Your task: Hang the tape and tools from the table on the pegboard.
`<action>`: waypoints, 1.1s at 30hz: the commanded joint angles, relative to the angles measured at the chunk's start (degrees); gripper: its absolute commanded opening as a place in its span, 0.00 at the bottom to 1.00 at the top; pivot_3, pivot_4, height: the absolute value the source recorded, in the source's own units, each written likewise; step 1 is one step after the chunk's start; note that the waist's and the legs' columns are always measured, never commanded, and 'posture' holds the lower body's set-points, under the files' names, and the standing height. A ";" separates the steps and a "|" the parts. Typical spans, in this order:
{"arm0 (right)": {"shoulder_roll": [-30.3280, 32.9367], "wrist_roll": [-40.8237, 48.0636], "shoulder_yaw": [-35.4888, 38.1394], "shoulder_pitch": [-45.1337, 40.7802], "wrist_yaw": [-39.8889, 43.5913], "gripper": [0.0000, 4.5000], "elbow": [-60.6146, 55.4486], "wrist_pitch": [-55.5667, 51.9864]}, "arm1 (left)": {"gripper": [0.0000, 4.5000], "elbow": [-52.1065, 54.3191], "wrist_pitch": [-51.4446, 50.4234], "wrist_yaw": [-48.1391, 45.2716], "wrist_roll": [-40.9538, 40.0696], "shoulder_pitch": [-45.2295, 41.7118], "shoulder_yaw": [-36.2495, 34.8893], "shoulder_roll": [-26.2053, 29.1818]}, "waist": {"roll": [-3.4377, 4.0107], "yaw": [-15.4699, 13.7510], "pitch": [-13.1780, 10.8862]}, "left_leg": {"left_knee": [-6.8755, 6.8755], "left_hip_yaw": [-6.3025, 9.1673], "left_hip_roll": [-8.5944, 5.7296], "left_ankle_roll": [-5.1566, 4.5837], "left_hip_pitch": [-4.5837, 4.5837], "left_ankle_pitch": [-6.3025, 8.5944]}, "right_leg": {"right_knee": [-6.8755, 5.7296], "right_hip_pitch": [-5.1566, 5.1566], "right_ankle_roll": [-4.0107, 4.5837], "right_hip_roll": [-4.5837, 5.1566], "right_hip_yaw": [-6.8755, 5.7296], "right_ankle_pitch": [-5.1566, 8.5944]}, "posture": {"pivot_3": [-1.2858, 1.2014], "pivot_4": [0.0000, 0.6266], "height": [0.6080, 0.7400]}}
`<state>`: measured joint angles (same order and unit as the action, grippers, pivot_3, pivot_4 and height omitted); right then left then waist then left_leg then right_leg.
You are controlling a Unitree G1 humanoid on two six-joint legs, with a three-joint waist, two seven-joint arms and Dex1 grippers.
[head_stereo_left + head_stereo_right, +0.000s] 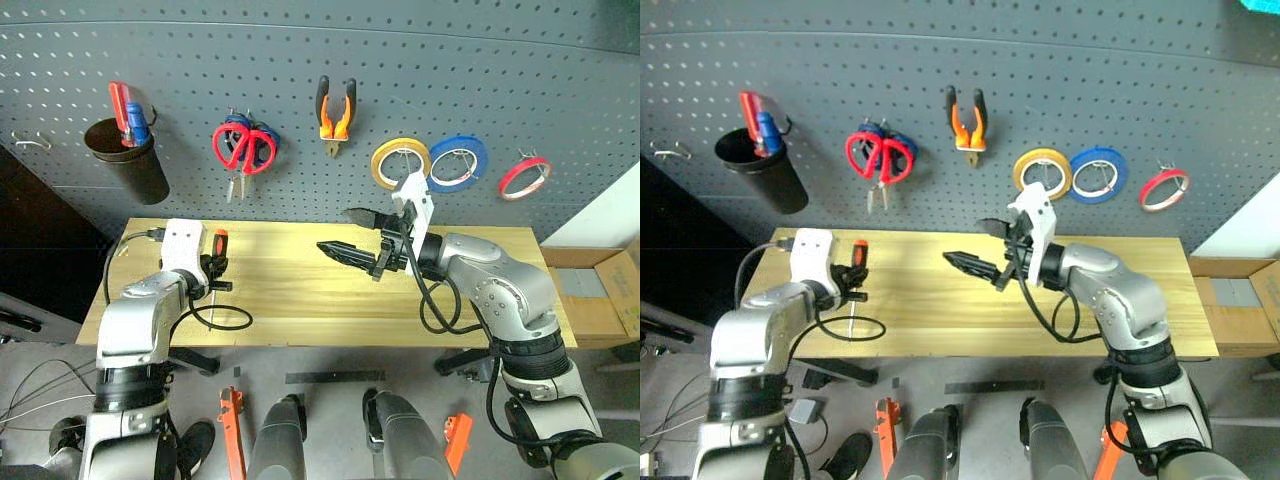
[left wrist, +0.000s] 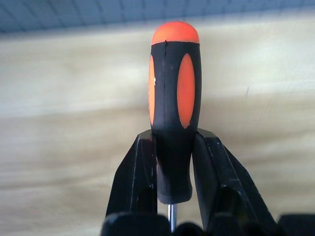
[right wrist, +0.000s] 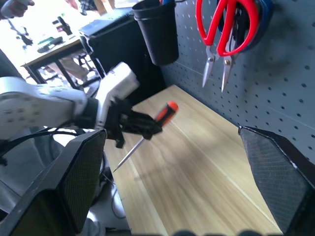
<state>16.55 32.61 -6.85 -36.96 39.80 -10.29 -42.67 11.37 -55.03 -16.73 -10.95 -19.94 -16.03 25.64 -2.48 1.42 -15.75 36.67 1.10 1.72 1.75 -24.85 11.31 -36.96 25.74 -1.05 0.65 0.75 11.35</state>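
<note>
Orange-and-black screwdriver (image 2: 173, 93) sat clamped in the left gripper (image 1: 215, 268) jaws above the bench (image 1: 300, 300); the right gripper (image 1: 362, 236) jaws gaped empty.

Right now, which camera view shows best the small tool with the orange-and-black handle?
The left wrist view: the small tool with the orange-and-black handle stands large between the left gripper fingers. The right wrist view shows its thin shaft; the eye views show it small.
</note>
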 commanded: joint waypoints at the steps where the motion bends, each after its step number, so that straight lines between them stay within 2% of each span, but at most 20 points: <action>1: -2.28 0.06 0.58 -3.68 1.50 1.00 0.71 4.45 | 0.15 11.26 7.09 2.49 -4.66 -0.27 -7.72 -4.03 | -0.08 -0.10 0.06 | 0.02 0.00 0.01 0.02 0.00 -0.01 | 0.00 0.00 -0.03 0.00 0.00 -0.02 | 0.55 0.22 1.00; 2: -3.07 -0.35 0.50 -4.49 1.43 1.00 1.72 5.49 | 0.15 12.20 7.88 3.41 -6.18 -1.61 -9.92 -5.22 | -0.19 -0.26 0.17 | 0.03 0.01 0.01 0.06 -0.01 -0.03 | 0.00 -0.01 -0.05 0.00 -0.01 -0.04 | 0.55 0.20 1.00; 4: -5.27 -1.82 0.41 -6.29 0.62 1.00 3.73 8.93 | 0.15 11.24 12.19 4.34 -6.40 -6.07 -11.63 -4.23 | -0.56 -0.67 0.64 | 0.03 0.06 0.01 0.22 -0.03 -0.13 | -0.03 0.00 -0.07 -0.02 -0.06 -0.08 | 0.56 0.16 1.00; 6: -6.90 -3.29 0.51 -7.48 0.06 1.00 5.37 11.86 | 0.15 8.90 15.01 4.30 -6.23 -9.85 -11.29 -2.64 | -0.85 -1.09 1.23 | 0.00 0.16 0.06 0.44 -0.03 -0.26 | 0.00 0.00 -0.02 -0.17 -0.16 -0.23 | 0.56 0.13 1.00; 10: -8.59 -6.32 -0.12 -8.71 -0.47 1.00 7.55 16.51 | 0.15 1.65 21.10 3.91 -5.34 -16.68 -9.69 -0.59 | -0.79 -1.45 4.05 | -0.06 0.01 -0.03 0.55 -0.02 -0.28 | 0.14 -0.07 -0.04 -0.09 -0.09 -0.27 | 0.55 0.05 1.00; 14: -9.78 -8.22 -0.62 -8.91 -1.01 1.00 7.99 18.91 | 0.15 -5.78 27.43 5.07 -3.62 -22.55 -8.99 1.24 | -1.17 -1.53 5.98 | 0.02 -0.05 -0.03 0.60 0.07 -0.25 | 0.23 -0.21 -0.16 -0.09 -0.10 -0.34 | 0.54 0.00 1.00; 25: -10.08 -10.33 -1.12 -8.36 -1.41 1.00 7.52 19.89 | 0.15 -24.26 45.74 8.44 3.45 -32.98 -6.06 7.52 | -1.12 -1.15 8.46 | 0.06 -0.27 0.10 0.63 0.51 -0.28 | 0.10 -0.46 -0.09 -0.19 0.04 -0.51 | 0.53 0.00 1.00; 33: -10.40 -10.94 -1.56 -7.95 -1.31 1.00 6.87 19.56 | 0.15 -45.03 56.39 10.72 6.25 -39.48 -4.27 9.27 | -1.13 -1.10 8.99 | 0.07 -0.38 0.11 0.63 0.75 -0.28 | 0.01 -0.59 -0.07 -0.20 0.12 -0.53 | 0.53 0.00 1.00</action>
<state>6.23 21.48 -9.02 -44.40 38.60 -1.33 -24.04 -31.61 -2.67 -6.06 -5.19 -56.63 -20.74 34.10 -3.61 0.32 -6.76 36.76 0.72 1.84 2.38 -24.11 11.03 -36.96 25.15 -1.12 0.46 0.87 10.82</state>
